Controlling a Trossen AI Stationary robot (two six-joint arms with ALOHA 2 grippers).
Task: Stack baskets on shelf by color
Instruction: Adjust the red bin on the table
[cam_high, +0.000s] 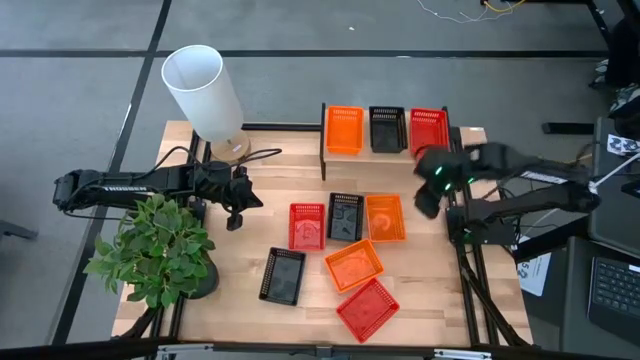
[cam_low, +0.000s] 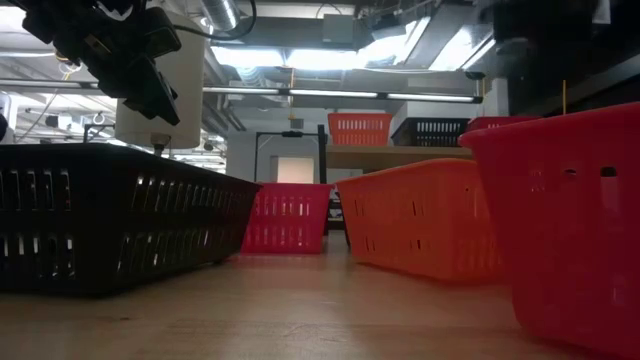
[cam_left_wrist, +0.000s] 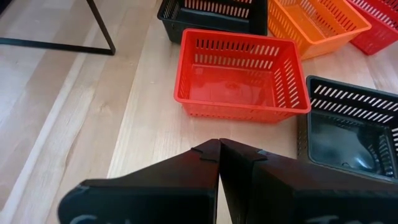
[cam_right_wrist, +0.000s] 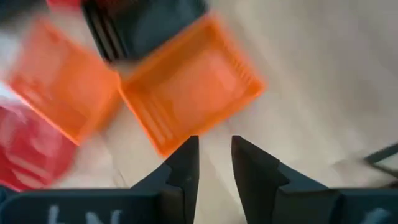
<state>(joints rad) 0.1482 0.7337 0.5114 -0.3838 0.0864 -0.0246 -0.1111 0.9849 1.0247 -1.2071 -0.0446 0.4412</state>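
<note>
Three baskets stand on the shelf (cam_high: 400, 152) at the far side: orange (cam_high: 344, 130), black (cam_high: 387, 130), red (cam_high: 428, 130). Six lie on the table: red (cam_high: 307, 226), black (cam_high: 345, 216), orange (cam_high: 385, 218), orange (cam_high: 353, 265), black (cam_high: 282, 275), red (cam_high: 367, 308). My left gripper (cam_high: 236, 215) hovers left of the red basket (cam_left_wrist: 239, 78), fingers shut (cam_left_wrist: 219, 146). My right gripper (cam_high: 428, 200) hangs right of the orange basket (cam_right_wrist: 193, 87), slightly open (cam_right_wrist: 214, 146), holding nothing.
A lamp with a white shade (cam_high: 205, 90) and its cable stand at the far left. A potted plant (cam_high: 155, 250) sits at the near left, under the left arm. The loose baskets crowd the middle; bare wood (cam_high: 250, 180) lies between them and the shelf.
</note>
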